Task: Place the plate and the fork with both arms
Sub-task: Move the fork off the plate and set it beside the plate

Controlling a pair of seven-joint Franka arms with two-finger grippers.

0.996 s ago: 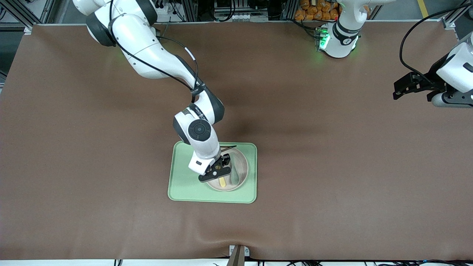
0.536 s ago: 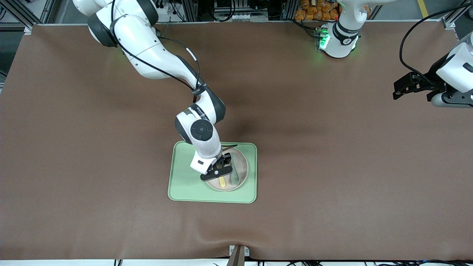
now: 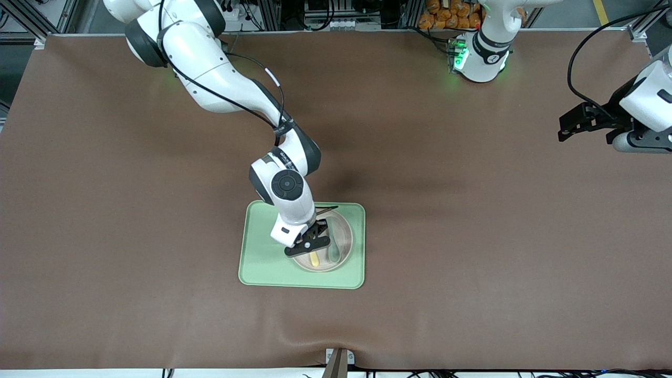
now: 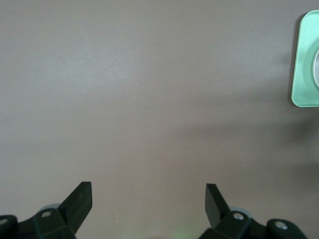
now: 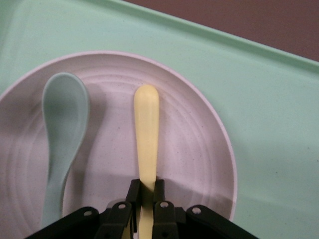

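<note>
The pale plate [image 3: 345,231] lies on the green tray [image 3: 262,260] near the table's middle. My right gripper [image 3: 313,244] is low over the plate, shut on the yellow fork [image 3: 315,258]. In the right wrist view the fingers [image 5: 133,193] clamp the fork [image 5: 147,129], whose rounded end lies over the plate [image 5: 199,149]. My left gripper [image 3: 566,130] waits open and empty over bare table at the left arm's end; in its wrist view [image 4: 148,196] nothing is between the jaws.
A grey-green spoon [image 3: 334,251] lies in the plate beside the fork, also in the right wrist view [image 5: 62,129]. The tray's corner [image 4: 304,64] shows in the left wrist view. Brown mat covers the table.
My right gripper, shut on the fork, has shifted slightly toward the left arm's end over the plate. The left arm has not moved.
</note>
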